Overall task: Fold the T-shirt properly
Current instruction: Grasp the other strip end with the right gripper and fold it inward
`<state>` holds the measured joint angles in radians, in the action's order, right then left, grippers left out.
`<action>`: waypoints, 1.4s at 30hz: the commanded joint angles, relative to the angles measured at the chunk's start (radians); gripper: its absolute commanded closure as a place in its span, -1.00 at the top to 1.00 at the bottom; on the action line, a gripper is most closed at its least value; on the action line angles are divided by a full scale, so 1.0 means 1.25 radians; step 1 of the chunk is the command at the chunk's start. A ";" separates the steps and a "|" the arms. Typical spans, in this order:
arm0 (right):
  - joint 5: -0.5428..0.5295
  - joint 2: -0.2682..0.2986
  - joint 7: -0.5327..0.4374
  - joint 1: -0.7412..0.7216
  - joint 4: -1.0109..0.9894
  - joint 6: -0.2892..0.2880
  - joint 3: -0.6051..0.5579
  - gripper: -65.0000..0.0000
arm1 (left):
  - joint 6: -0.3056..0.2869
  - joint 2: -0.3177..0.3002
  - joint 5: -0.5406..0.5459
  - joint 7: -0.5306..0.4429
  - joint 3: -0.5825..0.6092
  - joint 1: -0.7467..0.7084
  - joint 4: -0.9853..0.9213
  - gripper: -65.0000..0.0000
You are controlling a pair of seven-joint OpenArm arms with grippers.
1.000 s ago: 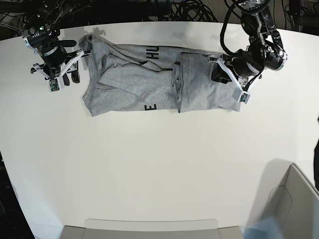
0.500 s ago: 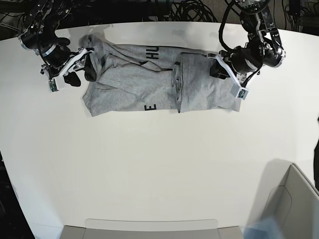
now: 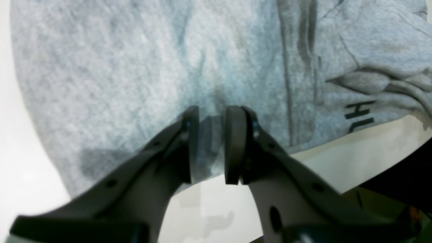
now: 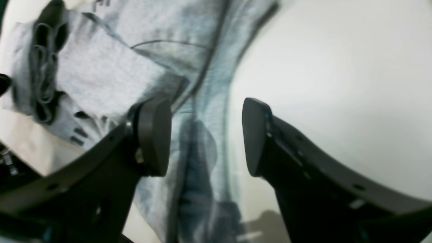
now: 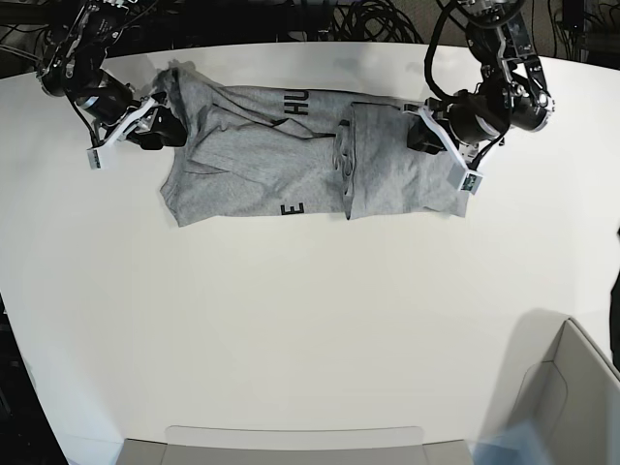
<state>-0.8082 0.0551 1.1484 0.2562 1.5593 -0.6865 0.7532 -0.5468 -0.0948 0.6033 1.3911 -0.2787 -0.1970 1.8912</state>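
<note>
The heather-grey T-shirt (image 5: 252, 155) lies crumpled across the far part of the white table (image 5: 291, 320), with its right third folded over. Dark lettering (image 5: 296, 102) shows at two of its edges. My left gripper (image 5: 418, 136) sits at the folded right end. In the left wrist view, that gripper (image 3: 211, 145) is slightly open above the T-shirt (image 3: 135, 67) near its edge, holding nothing. My right gripper (image 5: 163, 131) is at the shirt's left end. In the right wrist view, it (image 4: 206, 135) stands open above the T-shirt's (image 4: 101, 74) border, holding nothing.
A grey box (image 5: 572, 397) stands at the near right corner. A flat grey tray (image 5: 291, 441) lies along the near edge. Black cables (image 5: 368, 19) run behind the table's far edge.
My right gripper has opened wider and moved in over the shirt's left end, and its arm has swung toward the far edge. The left gripper stays slightly open and empty and has shifted slightly.
</note>
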 commanded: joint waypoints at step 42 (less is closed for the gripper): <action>-0.010 0.041 -0.092 -0.079 -0.070 0.077 -0.144 -1.00 | -0.005 -0.006 0.018 0.004 -0.004 -0.027 0.015 -0.60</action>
<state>-0.7929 0.1020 1.0546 0.1665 1.4574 -0.5827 0.5686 -0.5503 -0.0975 0.6060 1.3907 -0.2779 -0.2356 1.8912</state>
